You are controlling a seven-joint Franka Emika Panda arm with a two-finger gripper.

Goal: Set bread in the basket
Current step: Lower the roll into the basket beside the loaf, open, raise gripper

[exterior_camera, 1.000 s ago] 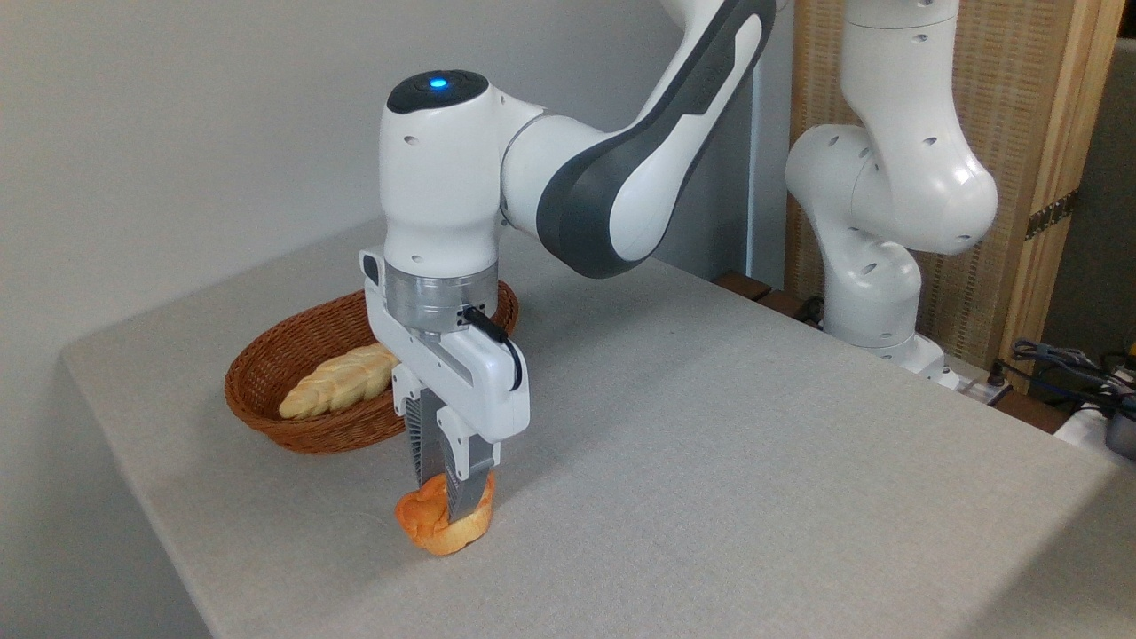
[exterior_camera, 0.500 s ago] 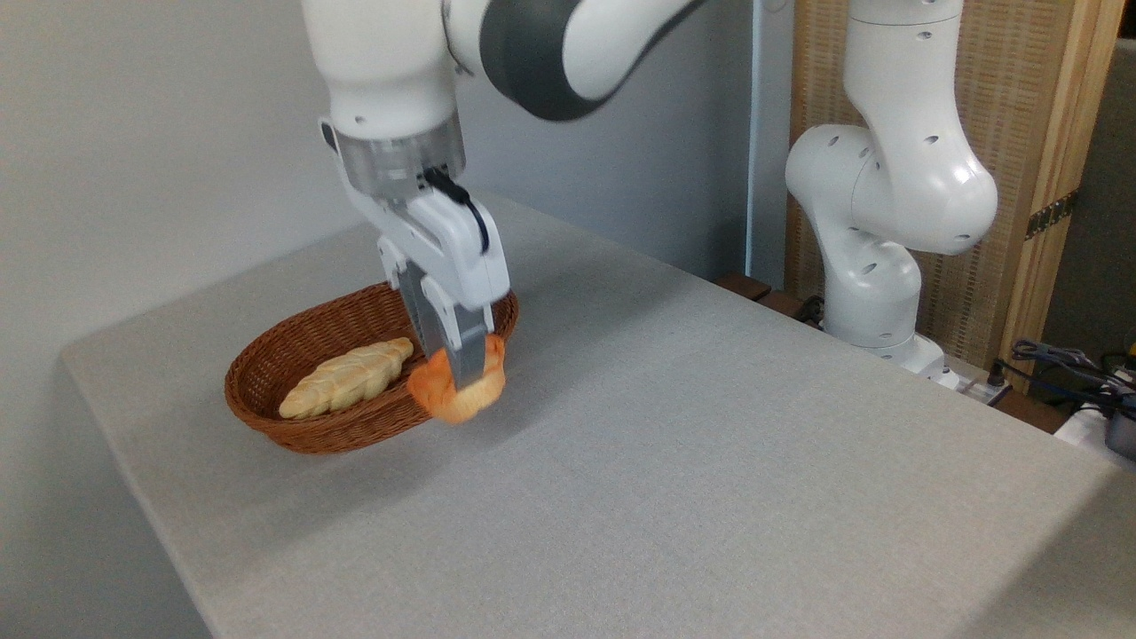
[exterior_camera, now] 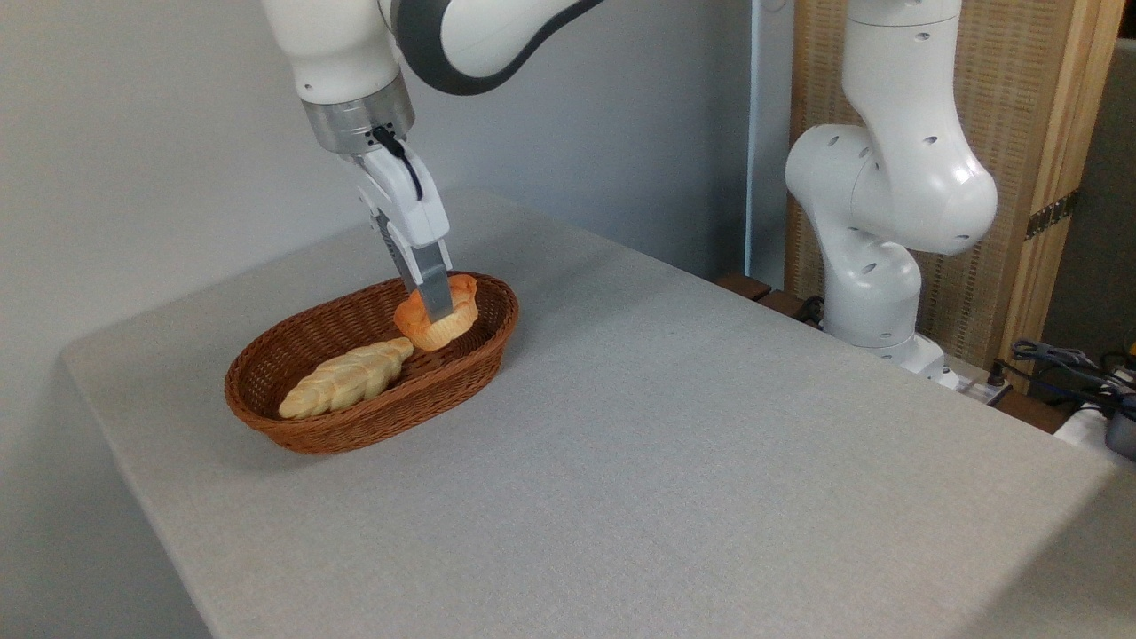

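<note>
Camera view, fixed, looking down across the table (exterior_camera: 674, 461), which is covered in a pale grey cloth. One arm is in use; its base (exterior_camera: 879, 293) stands off the table's right-hand far edge, and its upper links pass out of the top of the frame.

The gripper (exterior_camera: 435, 306) hangs from above, tilted, over the right-hand end of the basket (exterior_camera: 355, 426). Its jaws are clamped on the bread (exterior_camera: 448, 324), one grey finger (exterior_camera: 432, 288) lying down the near face of the bun, the other hidden behind it. The bread is an orange bun with a swirled top. It sits between the fingers above the basket's right end, within the line of the rim. Whether its underside touches the basket floor cannot be told from this angle.

The basket is oval, of reddish-brown wicker, and rests on the table towards the left-hand far corner, its long axis running from near left to far right. A pale-yellow braided loaf (exterior_camera: 346, 377) lies inside it, along the left and middle part, just beside the bun; contact between the two cannot be confirmed.

A wooden-framed screen (exterior_camera: 1038, 160) stands behind the arm's base. Cables (exterior_camera: 1065, 359) lie beyond the table's right edge. A plain grey wall (exterior_camera: 133, 133) closes the left and rear.
</note>
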